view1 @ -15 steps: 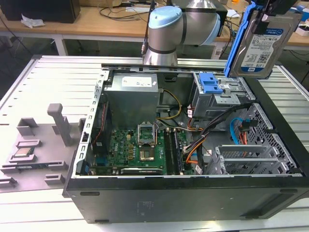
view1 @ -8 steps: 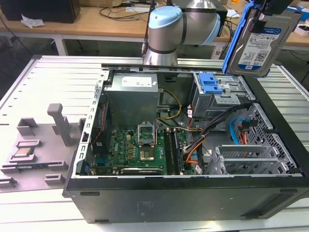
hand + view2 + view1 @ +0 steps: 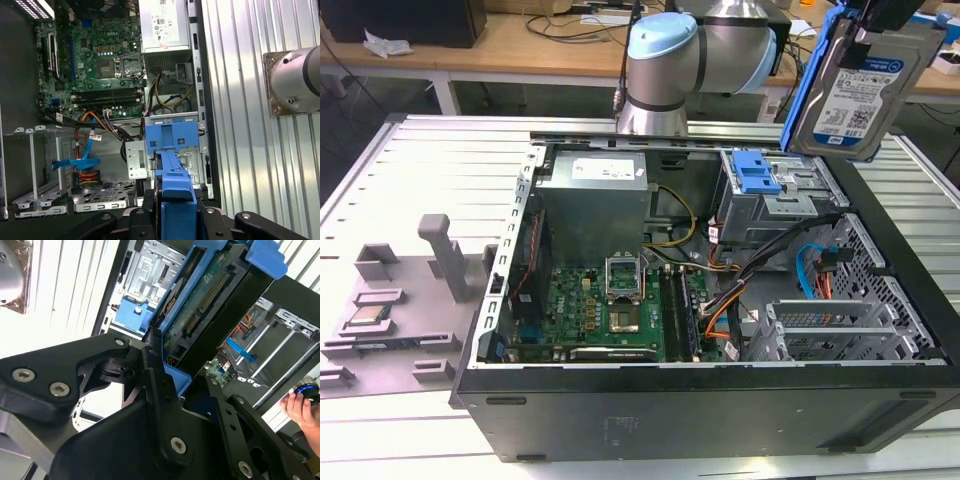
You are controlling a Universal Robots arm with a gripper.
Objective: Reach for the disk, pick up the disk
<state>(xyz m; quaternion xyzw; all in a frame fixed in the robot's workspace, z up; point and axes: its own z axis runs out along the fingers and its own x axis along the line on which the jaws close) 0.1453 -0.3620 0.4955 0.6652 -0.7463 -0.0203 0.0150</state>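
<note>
Disk (image 3: 860, 85) held aloft at the exterior view's far right, clear above the drive cage (image 3: 775, 190) of the open case (image 3: 700, 400), which lies on the slatted surface (image 3: 410, 170). The gripper (image 3: 172, 375) has its jaws closed across the disk's flat faces, gripping one end; in both wrist views the disk projects away from the jaws toward the cage. Its long axis runs steeply upright, slightly tilted, label face toward the exterior camera. Risk, as judged: the end-on hold across the flat faces could let the disk pivot or slip, dropping it onto the cage or motherboard (image 3: 605, 310) below.
</note>
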